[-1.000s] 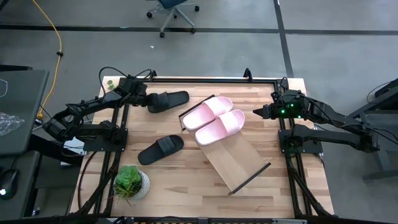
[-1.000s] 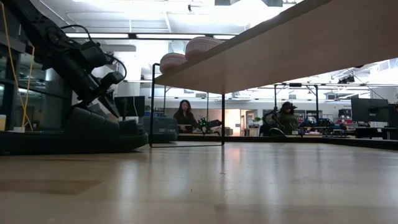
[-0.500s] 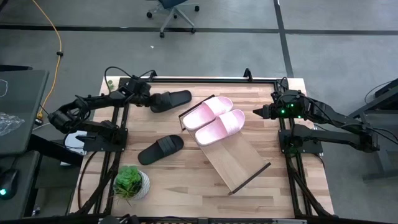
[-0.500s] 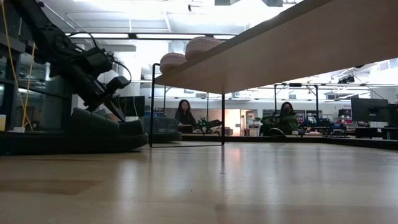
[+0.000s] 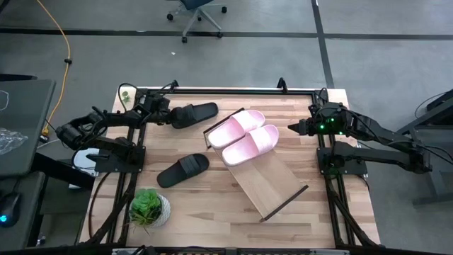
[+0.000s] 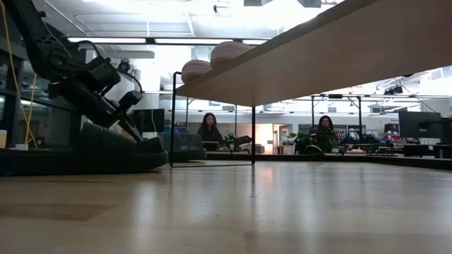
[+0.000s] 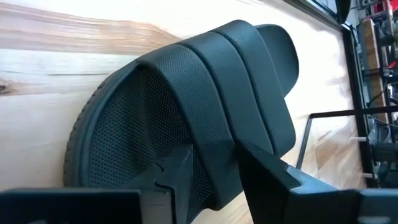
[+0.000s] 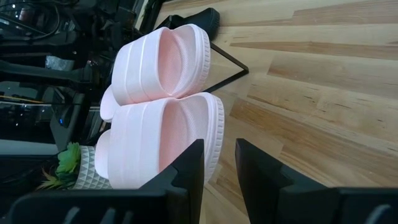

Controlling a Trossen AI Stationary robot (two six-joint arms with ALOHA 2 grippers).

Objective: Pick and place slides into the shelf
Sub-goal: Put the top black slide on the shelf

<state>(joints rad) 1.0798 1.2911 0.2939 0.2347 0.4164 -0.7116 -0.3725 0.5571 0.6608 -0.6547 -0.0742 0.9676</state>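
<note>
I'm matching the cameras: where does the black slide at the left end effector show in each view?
High: black slide at the table's far left, left of the shelf.
Low: at far left, dark and low, under the arm.
Left wrist: fills the frame, strap between the fingers.
Right wrist: not clearly identifiable.
Shared landmark: pink slides, also and.

Two slides (image 5: 245, 137) lie on the shelf (image 5: 269, 185); two more left of it.

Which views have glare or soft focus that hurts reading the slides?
Low view: bright ceiling lights backlight the shelf, leaving its underside dim; the near tabletop is soft. Left wrist view: the black slide fills the frame, strap texture sharp. High view: even light, both pink slides clear. Right wrist view: no glare.
</note>
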